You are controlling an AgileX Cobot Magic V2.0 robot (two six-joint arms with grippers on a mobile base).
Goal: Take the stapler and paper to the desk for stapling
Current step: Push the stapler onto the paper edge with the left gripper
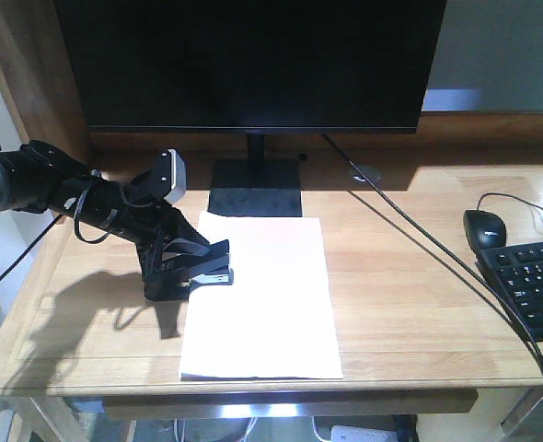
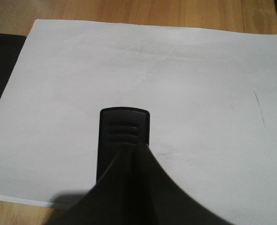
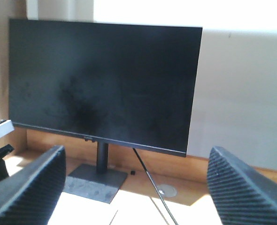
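the left gripper [image 1: 190,262] is lowered over the left edge of the paper [image 1: 262,299], and its fingers are shut together on top of the stapler [image 1: 214,273], which rests on the desk and paper with its nose pointing inward across the sheet. in the left wrist view the ribbed front of the stapler [image 2: 123,140] is seen lying over white paper [image 2: 166,84], with the near paper edge just behind it; whether the sheet sits between the stapler's halves or merely under its base cannot be told. the right gripper [image 3: 134,187] is held wide open with nothing between its fingers, raised and facing the monitor [image 3: 101,84], well apart from the work.

the paper lies flat on the desk [image 1: 419,267], its far edge touching the monitor stand [image 1: 255,189]. the mouse [image 1: 484,227] and keyboard [image 1: 534,281] are well to the right, and a cable [image 1: 410,235] runs across the desk beside the sheet.

several failures are judged possible. the sheet is not pinned by anything else, so it could be dragged or skewed if the stapler is slid sideways. if the stapler is pressed while tilted, it could tip off the paper's edge. if pressing is attempted with the sheet not properly seated, the staple could miss the paper or crease its margin. the fingers could also slip under downward force.
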